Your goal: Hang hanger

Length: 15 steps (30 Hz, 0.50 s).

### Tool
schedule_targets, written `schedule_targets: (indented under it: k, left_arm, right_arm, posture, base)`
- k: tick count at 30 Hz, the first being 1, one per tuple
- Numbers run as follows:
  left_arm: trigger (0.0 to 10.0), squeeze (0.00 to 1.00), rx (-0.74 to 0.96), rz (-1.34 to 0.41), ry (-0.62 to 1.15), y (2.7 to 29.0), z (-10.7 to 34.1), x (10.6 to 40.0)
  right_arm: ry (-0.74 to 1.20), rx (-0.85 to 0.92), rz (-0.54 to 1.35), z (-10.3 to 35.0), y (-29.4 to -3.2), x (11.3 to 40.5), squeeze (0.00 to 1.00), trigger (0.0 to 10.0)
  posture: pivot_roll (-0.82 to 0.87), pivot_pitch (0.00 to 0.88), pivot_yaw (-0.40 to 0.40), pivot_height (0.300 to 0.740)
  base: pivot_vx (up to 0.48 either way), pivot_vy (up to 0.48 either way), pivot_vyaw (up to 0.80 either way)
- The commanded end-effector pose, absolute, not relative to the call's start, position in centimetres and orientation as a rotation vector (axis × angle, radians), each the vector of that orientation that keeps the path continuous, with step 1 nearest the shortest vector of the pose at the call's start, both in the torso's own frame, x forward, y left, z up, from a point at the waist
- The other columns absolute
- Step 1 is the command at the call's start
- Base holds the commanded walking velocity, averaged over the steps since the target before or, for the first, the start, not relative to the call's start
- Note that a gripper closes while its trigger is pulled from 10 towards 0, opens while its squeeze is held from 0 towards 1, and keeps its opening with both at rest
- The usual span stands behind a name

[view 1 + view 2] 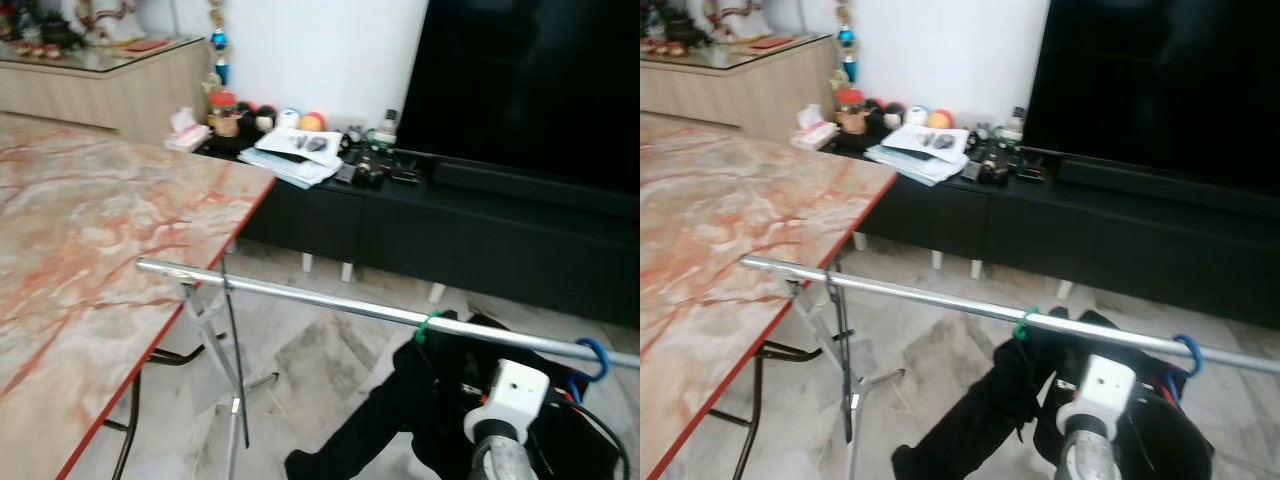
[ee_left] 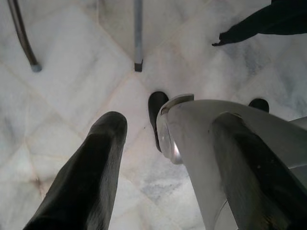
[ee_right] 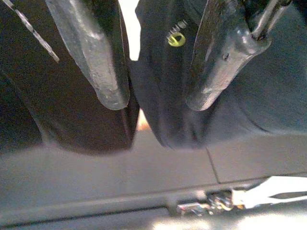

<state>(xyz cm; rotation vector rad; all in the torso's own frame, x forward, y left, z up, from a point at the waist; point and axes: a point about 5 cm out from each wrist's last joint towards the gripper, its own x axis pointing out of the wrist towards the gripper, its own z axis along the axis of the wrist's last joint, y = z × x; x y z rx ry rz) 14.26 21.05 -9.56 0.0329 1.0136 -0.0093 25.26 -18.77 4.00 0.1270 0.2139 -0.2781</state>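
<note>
Our right gripper (image 3: 153, 91) is up close against the dark clothes (image 1: 440, 400) under the rail (image 1: 330, 302), fingers spread with cloth between them, and we can't tell if it's gripping anything. The rail runs left to right ahead, with a green hook (image 1: 428, 325) and a blue hook (image 1: 594, 358) over it near the right arm (image 1: 505, 410). Left gripper (image 2: 139, 158) hangs open over the floor (image 2: 72, 96), holding nothing, so we reckon the right arm does the hanging.

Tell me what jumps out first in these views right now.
A long chrome rail runs across the foreground, with dark clothing hanging from it on green and blue hanger hooks. A red-veined marble table lies to the left, and a big black TV stands behind. The right gripper is open at the dark fabric.
</note>
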Motion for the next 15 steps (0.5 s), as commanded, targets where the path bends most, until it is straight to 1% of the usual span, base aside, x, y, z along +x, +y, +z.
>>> schedule_targets:
  k: [1, 4, 6, 8, 13, 15]
  left_arm:
    - [10.0, 0.0, 0.045, -0.018, 1.012, 21.2, -9.4, 14.6]
    - [10.0, 0.0, 0.044, -0.017, 1.007, 21.3, -9.3, 14.9]
    - [10.0, 0.0, 0.044, -0.018, 1.005, 21.3, -9.2, 15.1]
    - [10.0, 0.0, 0.045, -0.021, 1.006, 21.3, -9.2, 15.1]
    - [10.0, 0.0, 0.046, -0.023, 1.006, 21.2, -9.2, 15.2]
    - [10.0, 0.0, 0.046, -0.03, 0.999, 21.0, -9.1, 15.5]
  right_arm:
    - [0.199, 0.11, -0.276, 4.6, -19.0, 25.1, 0.0, 10.0]
    - [0.175, 0.065, -0.258, 5.1, -18.9, 25.0, 0.0, 10.0]
    - [0.135, 0.01, -0.256, 6.0, -19.1, 24.8, 0.0, 10.0]
    - [0.101, 0.008, -0.293, 6.9, -19.7, 24.4, 0.0, 10.0]
    - [0.075, -0.011, -0.326, 7.6, -20.2, 24.2, 0.0, 10.0]
    - [0.045, -0.041, -0.402, 8.9, -21.3, 23.9, 0.0, 10.0]
  posture:
    - [0.14, 0.0, -0.046, 0.74]
    - [0.14, 0.0, -0.047, 0.74]
    - [0.13, 0.0, -0.047, 0.74]
    - [0.13, 0.0, -0.044, 0.74]
    - [0.13, 0.0, -0.042, 0.74]
    - [0.13, 0.0, -0.04, 0.74]
  base:
    - [0.0, 0.0, -0.73]
    - [0.0, 0.0, -0.73]
    - [0.0, 0.0, -0.44]
    - [0.0, 0.0, 0.0]
    - [0.0, 0.0, 0.0]
    - [0.0, 0.0, 0.0]
